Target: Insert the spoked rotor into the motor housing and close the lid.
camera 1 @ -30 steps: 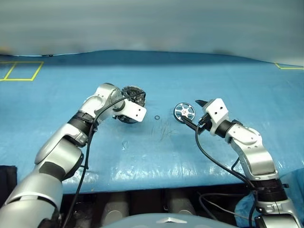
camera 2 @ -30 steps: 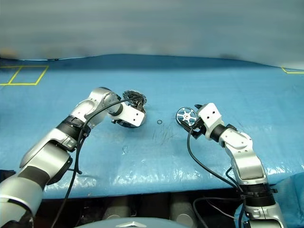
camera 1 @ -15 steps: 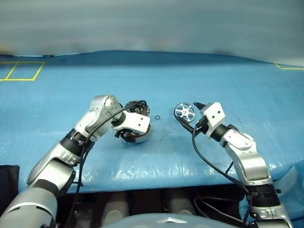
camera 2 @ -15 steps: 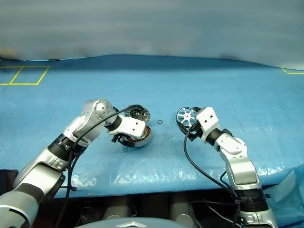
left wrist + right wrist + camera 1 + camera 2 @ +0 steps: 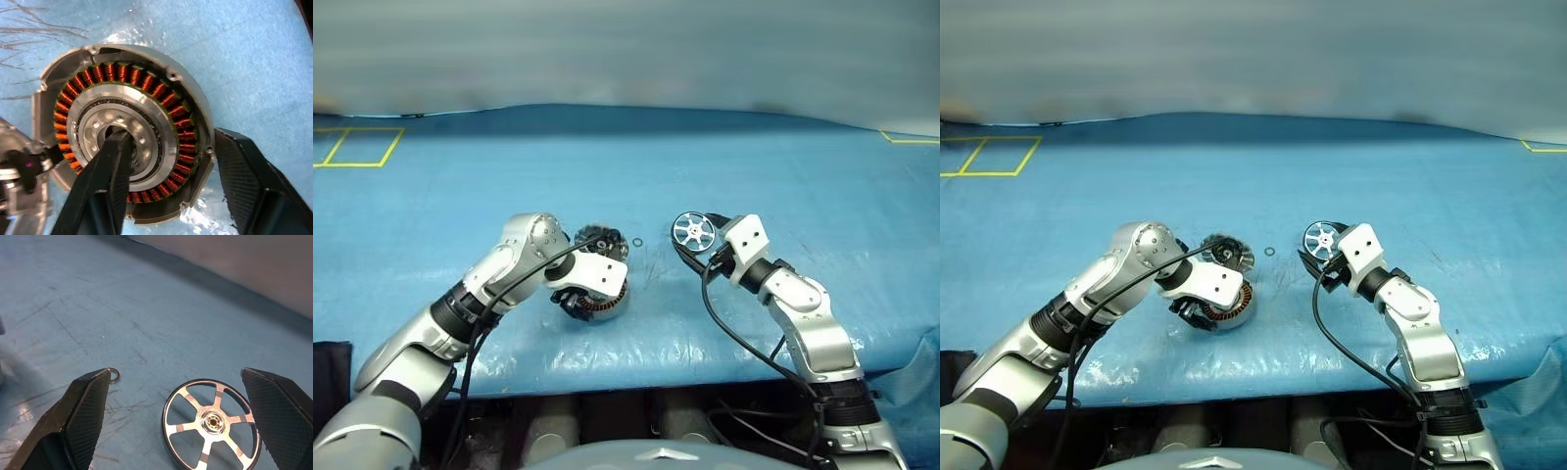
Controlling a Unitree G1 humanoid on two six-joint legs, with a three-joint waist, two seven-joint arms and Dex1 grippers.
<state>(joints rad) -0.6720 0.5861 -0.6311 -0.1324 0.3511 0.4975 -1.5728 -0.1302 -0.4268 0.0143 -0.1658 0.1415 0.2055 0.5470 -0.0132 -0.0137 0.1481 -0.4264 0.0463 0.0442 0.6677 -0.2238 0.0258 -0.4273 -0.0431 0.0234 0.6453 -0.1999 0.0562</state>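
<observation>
The motor housing [image 5: 146,95] lies face up on the blue sheet, its copper windings showing. Its lid [image 5: 604,241] stands tilted at the far rim, dark inner face toward me. My left gripper [image 5: 171,136] points down over the housing, open, one finger [image 5: 110,176] over the central hub and the other outside the rim. The spoked rotor [image 5: 211,422] lies flat on the sheet to the right. My right gripper [image 5: 176,374] is level and open, with the rotor [image 5: 693,232] low between its two fingers, which stand apart from it.
A tiny dark ring [image 5: 636,241] lies on the sheet between housing and rotor. Yellow tape marks a square [image 5: 357,145] at the far left. The blue sheet's front edge [image 5: 636,367] runs close below both arms.
My left gripper has drawn the housing and lid back toward the front edge, tipped it face up onto the sheet, and its jaws have widened. The right gripper has hardly moved.
</observation>
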